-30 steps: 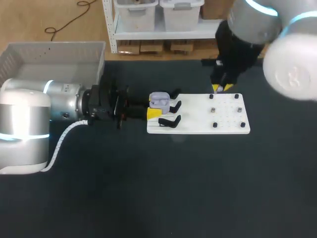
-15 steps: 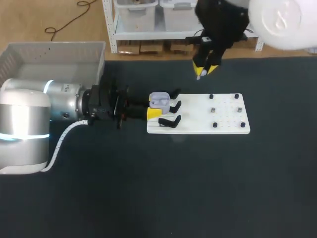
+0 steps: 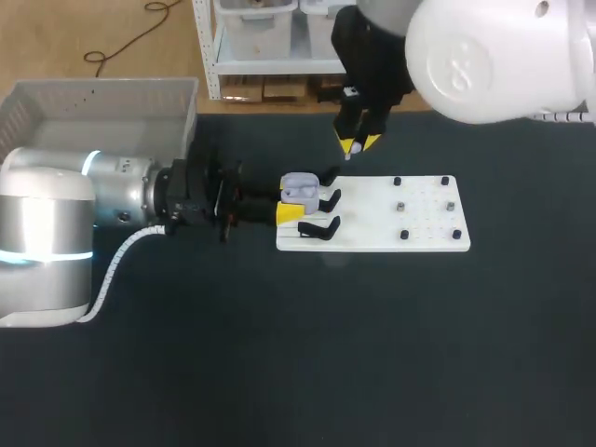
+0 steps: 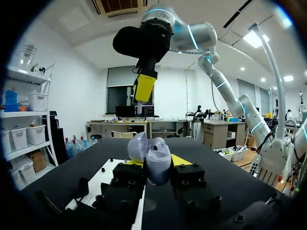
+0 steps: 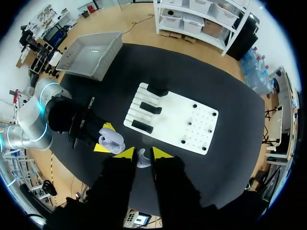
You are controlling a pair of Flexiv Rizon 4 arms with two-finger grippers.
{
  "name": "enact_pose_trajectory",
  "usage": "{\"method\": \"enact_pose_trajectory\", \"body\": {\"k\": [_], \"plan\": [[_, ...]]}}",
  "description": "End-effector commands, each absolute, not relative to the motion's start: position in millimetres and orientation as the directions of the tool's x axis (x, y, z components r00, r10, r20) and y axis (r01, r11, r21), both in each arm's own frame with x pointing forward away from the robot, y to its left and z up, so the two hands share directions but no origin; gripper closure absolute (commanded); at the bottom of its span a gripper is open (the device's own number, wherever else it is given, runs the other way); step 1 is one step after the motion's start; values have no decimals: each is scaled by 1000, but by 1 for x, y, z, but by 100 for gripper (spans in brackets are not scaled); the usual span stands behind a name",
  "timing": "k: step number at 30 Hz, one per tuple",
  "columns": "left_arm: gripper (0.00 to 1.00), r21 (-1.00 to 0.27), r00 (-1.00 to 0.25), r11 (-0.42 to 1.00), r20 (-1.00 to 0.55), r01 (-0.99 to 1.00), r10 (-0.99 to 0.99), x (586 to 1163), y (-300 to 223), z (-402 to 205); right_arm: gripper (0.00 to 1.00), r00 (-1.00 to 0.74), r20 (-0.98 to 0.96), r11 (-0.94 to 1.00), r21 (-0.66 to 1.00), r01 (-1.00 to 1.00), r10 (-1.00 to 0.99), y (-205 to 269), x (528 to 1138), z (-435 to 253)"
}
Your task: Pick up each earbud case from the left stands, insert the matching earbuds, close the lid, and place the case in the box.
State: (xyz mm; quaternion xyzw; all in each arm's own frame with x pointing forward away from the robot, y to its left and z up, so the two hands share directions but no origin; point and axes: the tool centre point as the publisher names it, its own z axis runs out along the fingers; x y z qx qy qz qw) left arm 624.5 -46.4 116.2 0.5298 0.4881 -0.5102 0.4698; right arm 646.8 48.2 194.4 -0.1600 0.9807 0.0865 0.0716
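Looking from the head view, the left gripper [image 3: 290,209] clamps the lavender case [image 3: 300,189], lid up, over the left edge of the board [image 3: 428,237], presenting it for loading. The right gripper [image 3: 354,144] hangs just beyond, its load too small to tell. The left wrist view confirms both yellow tips press the case, with the right gripper overhead. The right wrist view shows a white earbud [image 5: 142,159] nipped between its nearly closed tips, near the case.

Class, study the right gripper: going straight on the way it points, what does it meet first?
Pointing down, the right gripper would probably meet the dark table beside the white board, close to the open earbud case. Depth is unclear; it might be the board's edge.
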Motion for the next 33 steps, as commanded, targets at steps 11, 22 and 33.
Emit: {"method": "enact_pose_trajectory", "body": {"k": [11, 22, 33], "plan": [[100, 2, 5, -77, -999, 997, 37, 623, -46, 116, 100, -912, -206, 913, 130, -386, -356, 60, 641, 209], [100, 2, 5, -77, -999, 997, 37, 623, -46, 116, 100, -861, -221, 862, 123, -491, -459, 91, 625, 213], [100, 2, 5, -77, -999, 997, 37, 623, -46, 116, 100, -844, -197, 841, 126, -526, -498, 112, 618, 203]]}}
